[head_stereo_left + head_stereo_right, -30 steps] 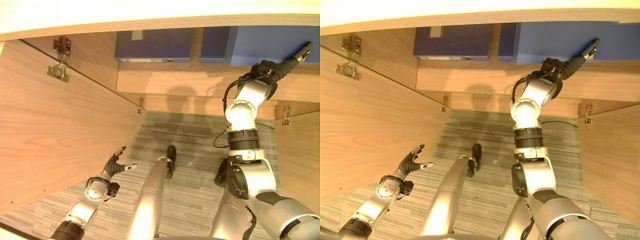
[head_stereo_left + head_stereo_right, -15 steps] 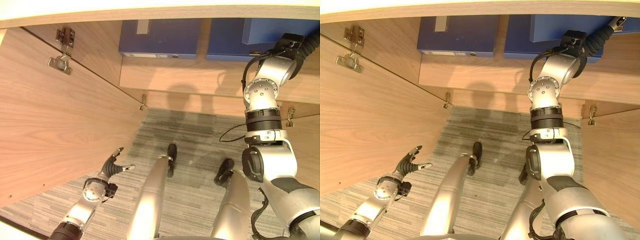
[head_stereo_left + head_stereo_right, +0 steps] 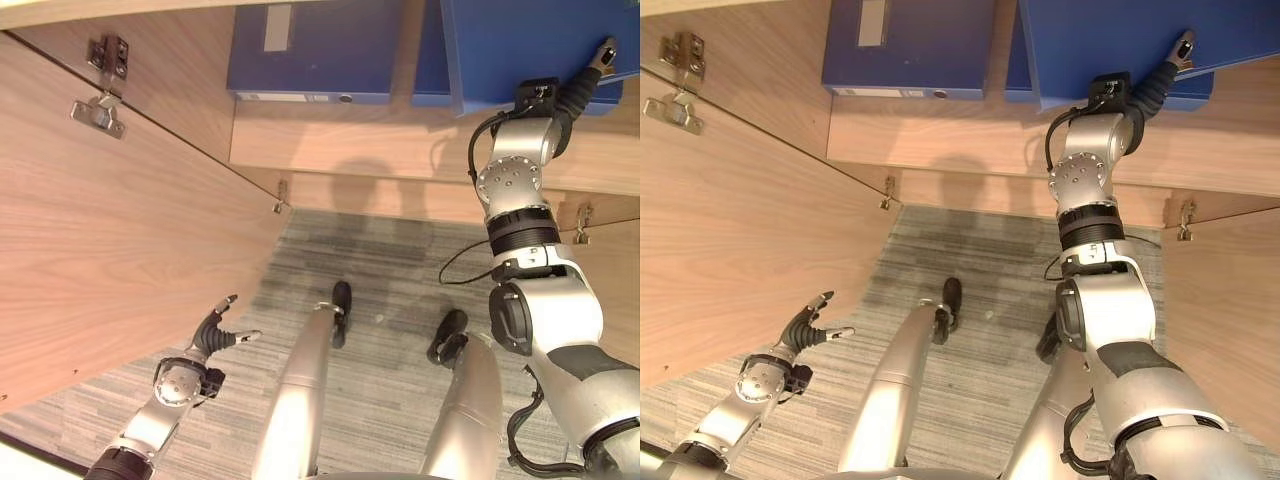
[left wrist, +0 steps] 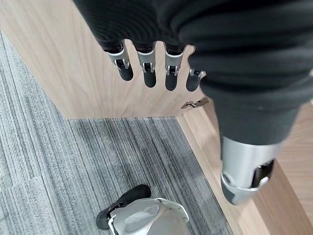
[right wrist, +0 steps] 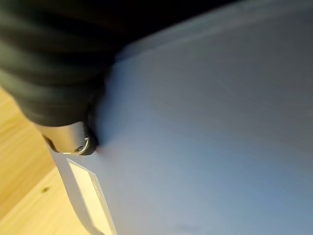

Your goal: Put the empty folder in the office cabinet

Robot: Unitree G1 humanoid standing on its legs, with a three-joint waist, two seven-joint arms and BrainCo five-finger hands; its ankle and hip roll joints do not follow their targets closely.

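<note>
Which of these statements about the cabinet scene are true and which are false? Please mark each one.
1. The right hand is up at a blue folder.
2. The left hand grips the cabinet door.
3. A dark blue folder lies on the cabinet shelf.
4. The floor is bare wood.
1. True. The right hand is raised against the blue folder at the cabinet; its fingers grip it.
2. False. The left hand hangs low with relaxed, open fingers, near the open cabinet door but holding nothing.
3. True. A dark blue folder lies flat on the shelf, left of the one at the right hand.
4. False. The floor is grey striped carpet.
</note>
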